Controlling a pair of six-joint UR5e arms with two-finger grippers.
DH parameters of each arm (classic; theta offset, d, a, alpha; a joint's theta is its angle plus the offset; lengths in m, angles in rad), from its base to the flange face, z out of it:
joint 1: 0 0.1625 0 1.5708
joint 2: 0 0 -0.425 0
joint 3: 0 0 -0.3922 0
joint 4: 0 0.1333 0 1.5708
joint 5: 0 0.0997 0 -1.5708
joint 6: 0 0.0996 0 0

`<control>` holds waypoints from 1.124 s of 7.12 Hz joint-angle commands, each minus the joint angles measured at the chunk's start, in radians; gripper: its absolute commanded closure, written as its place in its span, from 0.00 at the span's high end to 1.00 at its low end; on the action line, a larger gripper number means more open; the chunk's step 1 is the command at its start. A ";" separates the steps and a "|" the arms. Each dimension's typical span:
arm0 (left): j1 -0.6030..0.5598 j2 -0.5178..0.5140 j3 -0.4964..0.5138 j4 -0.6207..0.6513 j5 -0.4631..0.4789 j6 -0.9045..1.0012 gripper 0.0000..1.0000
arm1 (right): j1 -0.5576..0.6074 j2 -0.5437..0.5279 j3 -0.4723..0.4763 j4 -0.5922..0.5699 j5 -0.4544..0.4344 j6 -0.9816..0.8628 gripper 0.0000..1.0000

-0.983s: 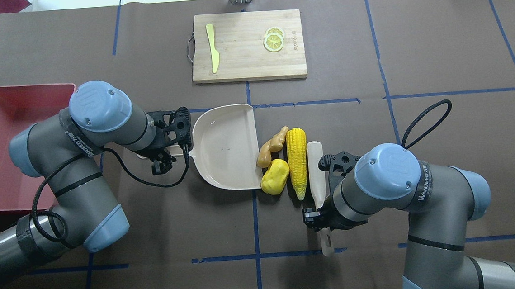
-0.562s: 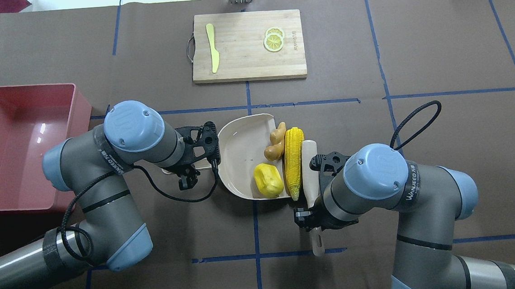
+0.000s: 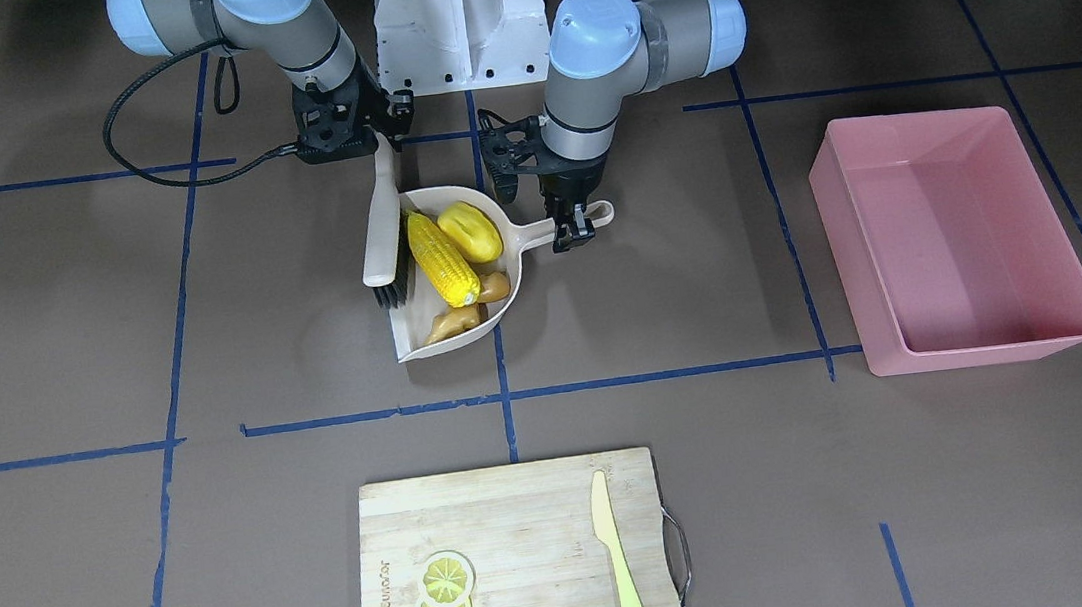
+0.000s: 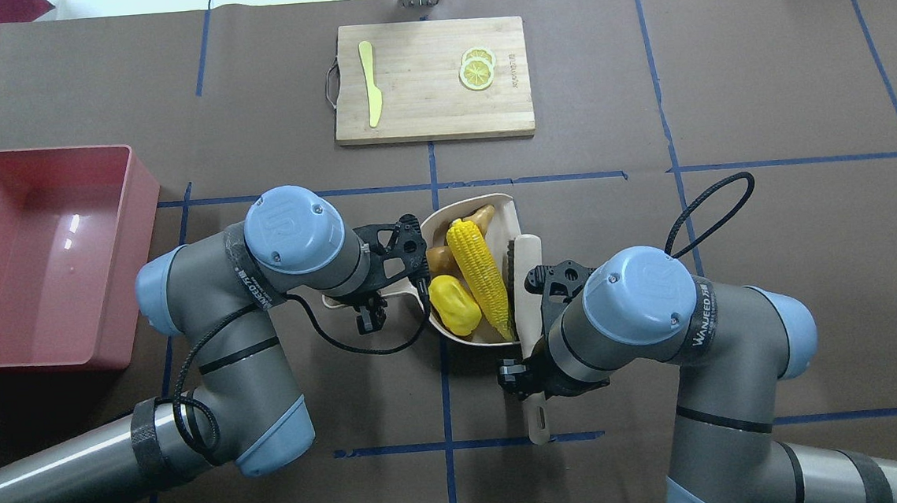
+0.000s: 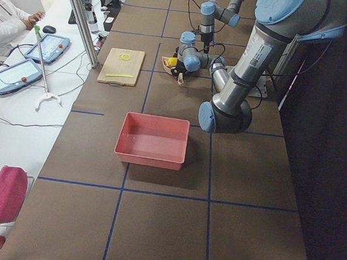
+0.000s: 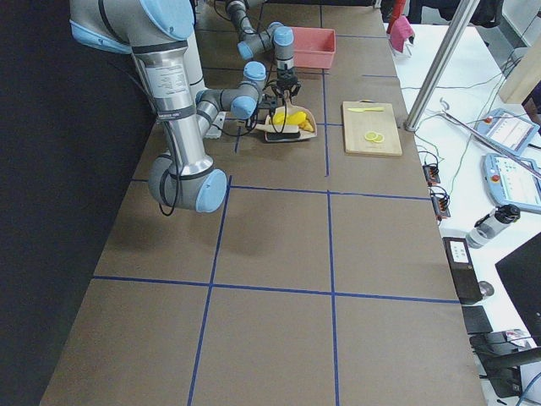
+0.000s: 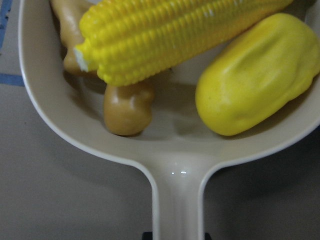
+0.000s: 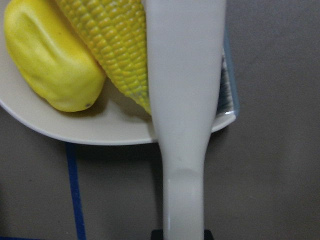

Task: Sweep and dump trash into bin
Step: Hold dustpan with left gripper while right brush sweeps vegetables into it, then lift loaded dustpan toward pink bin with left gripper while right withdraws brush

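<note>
The corn cob (image 4: 480, 278), the rounded yellow lump (image 4: 455, 305) and the tan ginger root (image 4: 439, 257) lie inside a beige dustpan (image 4: 435, 222) at mid-table. My left gripper (image 4: 366, 298) is shut on the dustpan's handle (image 7: 177, 200). My right gripper (image 4: 532, 373) is shut on a beige brush (image 4: 527, 277), whose head rests against the corn at the dustpan's open edge. The pink bin (image 4: 38, 256) stands empty at the far left, apart from both arms. In the front-facing view the corn (image 3: 440, 245) lies beside the brush (image 3: 382, 230).
A wooden cutting board (image 4: 431, 79) with a pale knife (image 4: 371, 91) and lemon slices (image 4: 477, 69) lies at the far side of the table. Blue tape lines cross the brown table cover. The bin (image 3: 989, 352) is about one dustpan length from my left arm.
The left arm pushed the dustpan to the right and the right arm swept the brush to the left. The three toy foods moved from the table into the dustpan.
</note>
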 commanded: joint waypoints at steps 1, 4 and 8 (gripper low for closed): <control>0.000 0.009 -0.010 -0.053 0.001 -0.014 0.00 | 0.042 -0.003 0.037 -0.004 0.015 -0.001 0.01; -0.005 0.025 -0.027 -0.107 0.001 -0.147 0.00 | 0.212 -0.030 0.211 -0.218 0.084 -0.003 0.01; -0.256 0.107 -0.151 -0.089 -0.202 -0.072 0.00 | 0.381 -0.323 0.411 -0.305 0.089 -0.192 0.01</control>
